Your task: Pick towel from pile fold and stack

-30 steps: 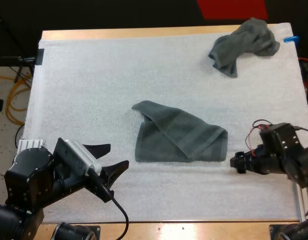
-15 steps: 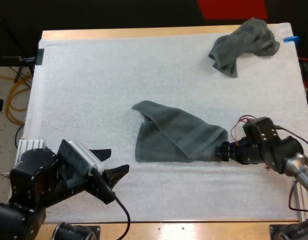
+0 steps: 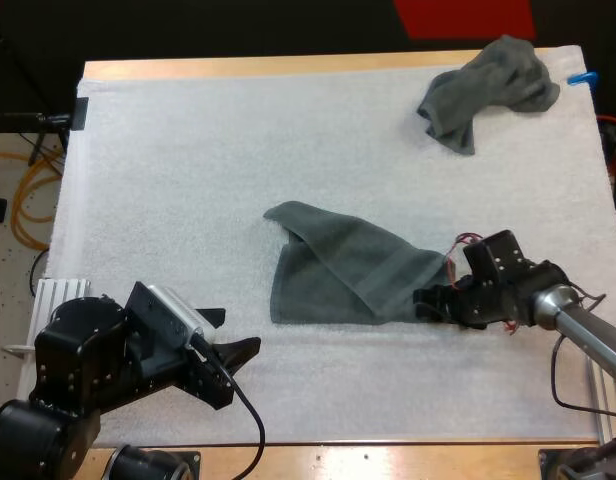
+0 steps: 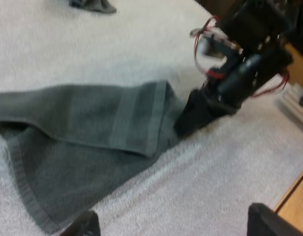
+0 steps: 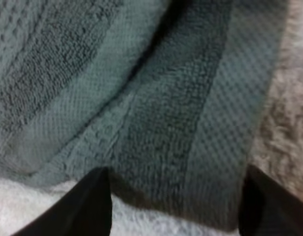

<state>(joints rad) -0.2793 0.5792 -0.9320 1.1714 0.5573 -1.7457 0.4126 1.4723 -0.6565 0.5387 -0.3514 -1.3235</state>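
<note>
The half-folded towel [image 3: 353,270] lies flat near the middle of the white mat [image 3: 188,150], a diagonal flap laid over its lower layer, while a crumpled towel [image 3: 488,90] sits well apart at the far right corner of the tabletop [image 3: 288,66]. The right end effector [image 3: 428,300] is at the half-folded towel's right edge, low over the mat, its fingers [image 5: 92,201] apart with the hemmed border lying between them, not yet pinched. The left end effector [image 3: 228,333] hovers near the front left, fingers spread and clear of the cloth. The terry looks soft, light and limp, so it will likely sag and drag rather than hold shape. The thicker hem at the right corner seems the surest place to pinch, catching only the lower layer.
</note>
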